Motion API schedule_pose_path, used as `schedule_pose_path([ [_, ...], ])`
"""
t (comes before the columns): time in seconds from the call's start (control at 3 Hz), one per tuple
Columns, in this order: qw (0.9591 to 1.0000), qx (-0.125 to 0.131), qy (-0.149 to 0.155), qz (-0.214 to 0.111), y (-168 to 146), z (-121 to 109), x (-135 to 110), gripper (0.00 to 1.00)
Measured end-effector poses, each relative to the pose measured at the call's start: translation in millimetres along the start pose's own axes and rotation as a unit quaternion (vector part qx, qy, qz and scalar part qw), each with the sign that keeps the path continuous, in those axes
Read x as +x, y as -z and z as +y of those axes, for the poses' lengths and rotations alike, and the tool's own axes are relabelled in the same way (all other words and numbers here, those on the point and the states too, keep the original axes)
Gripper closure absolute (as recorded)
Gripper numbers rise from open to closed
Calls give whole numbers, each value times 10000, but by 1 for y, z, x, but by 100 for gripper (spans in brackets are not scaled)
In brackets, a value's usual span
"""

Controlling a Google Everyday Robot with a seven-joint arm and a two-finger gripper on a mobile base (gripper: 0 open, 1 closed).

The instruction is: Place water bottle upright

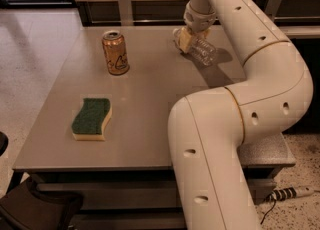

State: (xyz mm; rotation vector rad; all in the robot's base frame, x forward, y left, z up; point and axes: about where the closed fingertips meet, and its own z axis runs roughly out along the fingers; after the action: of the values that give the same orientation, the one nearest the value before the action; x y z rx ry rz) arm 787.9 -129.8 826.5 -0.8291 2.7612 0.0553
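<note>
At the grey table's [150,89] far right, the clear ribbed plastic water bottle [204,52] lay tilted in the gripper [186,39], which had closed on it

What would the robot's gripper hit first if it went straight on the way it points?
The gripper points down at the far side of the table, with the tilted water bottle right at it. Going on, it would probably press the bottle onto the tabletop first, though the gap beneath is hard to judge.

Arm [260,89] folds at the elbow, gripper [190,38] pointing down, far right.
</note>
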Motion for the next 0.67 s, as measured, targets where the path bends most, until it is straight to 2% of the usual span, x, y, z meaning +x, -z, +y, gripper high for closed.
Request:
schedule_pose_path([
  [0.33, 9996, 131, -1, -263, 18, -11, -3, 100],
  [0.67, 9968, 427, -36, -674, 59, -30, -2, 100],
])
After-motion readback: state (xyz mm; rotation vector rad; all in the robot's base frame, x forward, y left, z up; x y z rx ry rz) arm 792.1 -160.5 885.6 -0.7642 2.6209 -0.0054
